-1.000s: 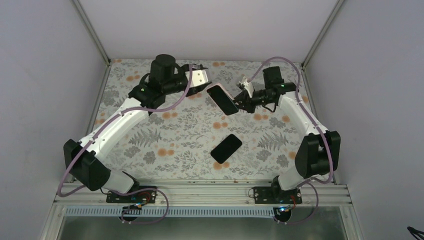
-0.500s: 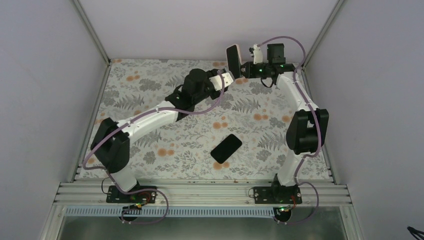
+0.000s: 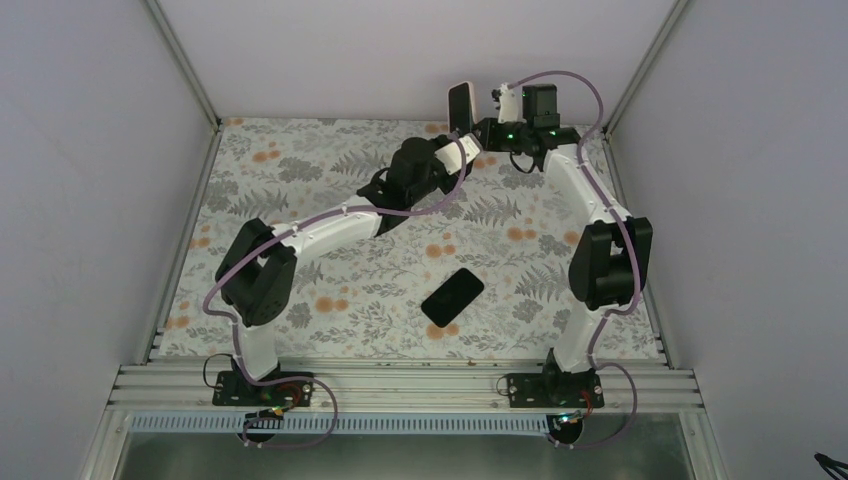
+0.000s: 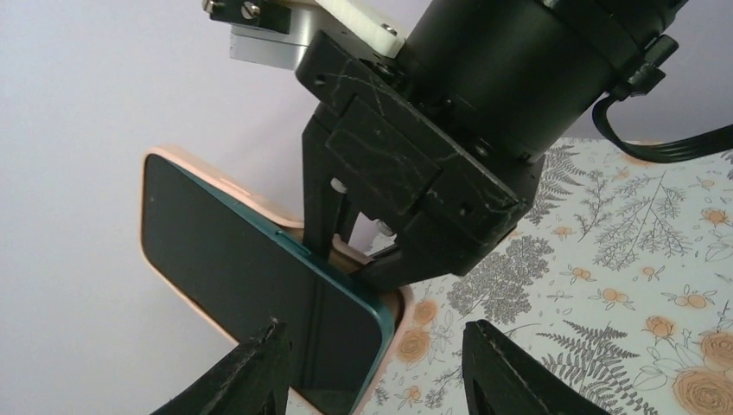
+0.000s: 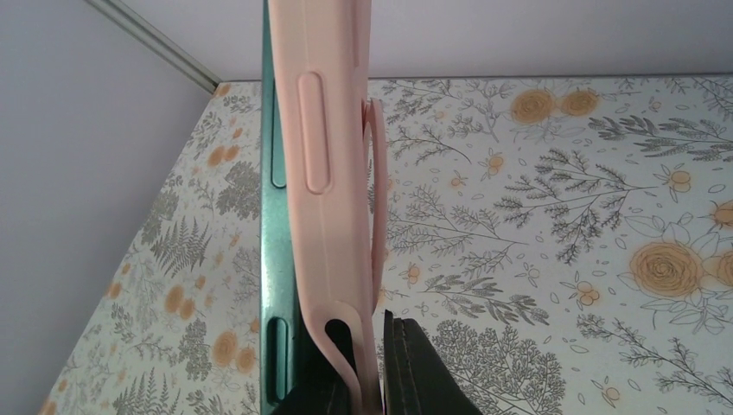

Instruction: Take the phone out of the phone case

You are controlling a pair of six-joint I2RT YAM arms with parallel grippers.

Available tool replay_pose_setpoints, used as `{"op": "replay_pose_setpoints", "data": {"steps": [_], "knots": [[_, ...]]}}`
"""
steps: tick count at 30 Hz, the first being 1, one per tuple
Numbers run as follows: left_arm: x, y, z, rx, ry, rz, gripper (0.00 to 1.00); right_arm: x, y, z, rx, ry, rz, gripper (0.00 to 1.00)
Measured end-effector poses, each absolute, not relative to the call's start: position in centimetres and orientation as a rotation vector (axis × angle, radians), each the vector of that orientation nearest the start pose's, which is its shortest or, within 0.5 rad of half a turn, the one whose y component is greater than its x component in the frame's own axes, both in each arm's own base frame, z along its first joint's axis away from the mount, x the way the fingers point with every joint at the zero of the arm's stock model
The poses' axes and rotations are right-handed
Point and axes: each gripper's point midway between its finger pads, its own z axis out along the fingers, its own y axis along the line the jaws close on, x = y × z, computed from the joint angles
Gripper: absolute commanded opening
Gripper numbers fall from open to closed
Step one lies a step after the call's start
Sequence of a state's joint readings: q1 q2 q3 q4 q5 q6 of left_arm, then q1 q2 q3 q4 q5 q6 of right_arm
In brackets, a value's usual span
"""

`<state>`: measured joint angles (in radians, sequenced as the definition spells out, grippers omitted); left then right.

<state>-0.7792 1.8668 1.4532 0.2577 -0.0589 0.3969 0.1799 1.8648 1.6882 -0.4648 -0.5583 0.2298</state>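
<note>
My right gripper (image 3: 482, 127) is shut on the pink phone case (image 3: 470, 105) and holds it upright above the table's back edge. The teal phone (image 4: 251, 268) with a dark screen sits in the case (image 4: 194, 169). In the right wrist view the case (image 5: 324, 130) is edge-on, and the phone's teal side (image 5: 275, 259) stands off it on the left. The right gripper (image 5: 370, 373) pinches the case's lower end. My left gripper (image 3: 463, 152) is open just below the case. In the left wrist view its jaws (image 4: 373, 328) straddle the phone's lower corner without touching it.
A second black phone (image 3: 452, 296) lies flat on the floral table (image 3: 300, 300) in front of the arms. The back wall (image 3: 400, 50) is right behind the held case. The right arm's wrist body (image 4: 484, 112) is close above my left gripper.
My right gripper carried the cased phone from above mid-table to the back wall and stood it upright. My left arm swung right and came in under it, jaws open.
</note>
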Motion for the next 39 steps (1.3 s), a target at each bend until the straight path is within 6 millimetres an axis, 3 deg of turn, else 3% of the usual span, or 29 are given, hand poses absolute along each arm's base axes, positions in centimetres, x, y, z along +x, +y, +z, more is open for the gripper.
{"op": "replay_pose_setpoints", "data": {"steps": [16,24,39], "knots": [[43.9,-39.9,28.6,0.831,1.466,-0.164,0.51,49.1,18.9,25.1,-0.241,2.209,0.875,0.03],[43.6,-39.9,27.1,0.847,1.485,-0.175,0.51,48.8,19.2,26.3,-0.240,2.180,0.890,0.03],[44.6,-39.5,27.4,0.795,1.487,-0.134,0.51,47.9,20.3,26.8,-0.267,2.169,0.930,0.03]]}}
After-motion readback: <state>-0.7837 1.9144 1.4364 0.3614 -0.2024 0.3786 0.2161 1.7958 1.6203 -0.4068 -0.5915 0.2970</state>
